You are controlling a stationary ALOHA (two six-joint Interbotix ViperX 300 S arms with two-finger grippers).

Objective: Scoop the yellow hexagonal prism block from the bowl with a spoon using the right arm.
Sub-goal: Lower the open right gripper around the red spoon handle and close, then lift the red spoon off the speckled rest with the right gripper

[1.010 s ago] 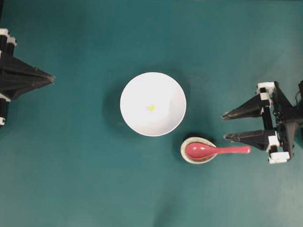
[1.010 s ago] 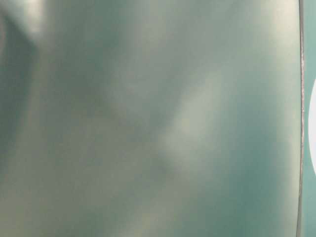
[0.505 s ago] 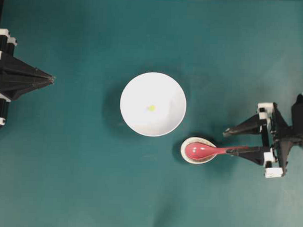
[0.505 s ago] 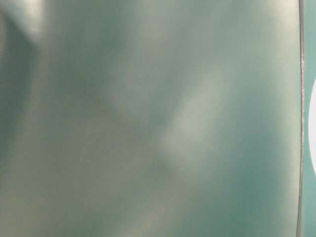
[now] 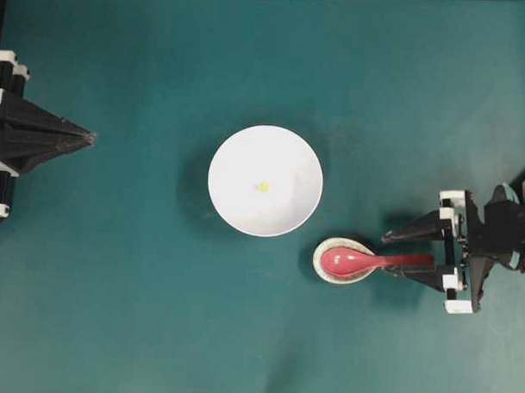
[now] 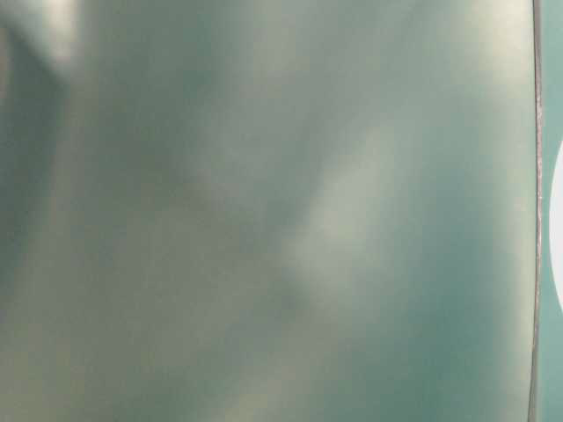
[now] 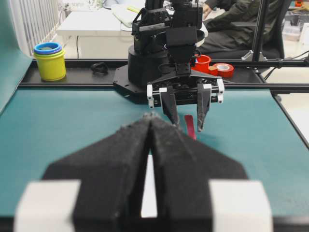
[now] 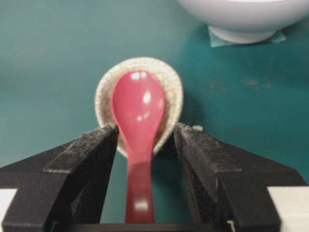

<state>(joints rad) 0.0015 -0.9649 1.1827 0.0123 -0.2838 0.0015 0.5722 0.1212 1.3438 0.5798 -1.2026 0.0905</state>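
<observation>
- One yellow hexagonal prism block [image 5: 262,187] is seen from overhead inside the bowl [image 5: 238,157], mid-tabletop; the spoon [image 5: 364,261] is laid on a spoon rest [image 5: 322,261] toward the right edge.
- From the left wrist, the left gripper [image 7: 151,117] is seen pressed together.
- From the right wrist, the right gripper [image 8: 145,132] is spread wide around the spoon's handle, untouched.
- The table-level view is blurred.

A robotics lab: teal work table [image 7: 58,125], black frame rail [image 7: 270,87], tape rolls [image 7: 223,69] behind

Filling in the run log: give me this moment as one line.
phase: pre-grasp | right end effector: open, straddling spoon handle | spoon: on its rest | block: in bowl | left end effector: shut, off to the side
</observation>
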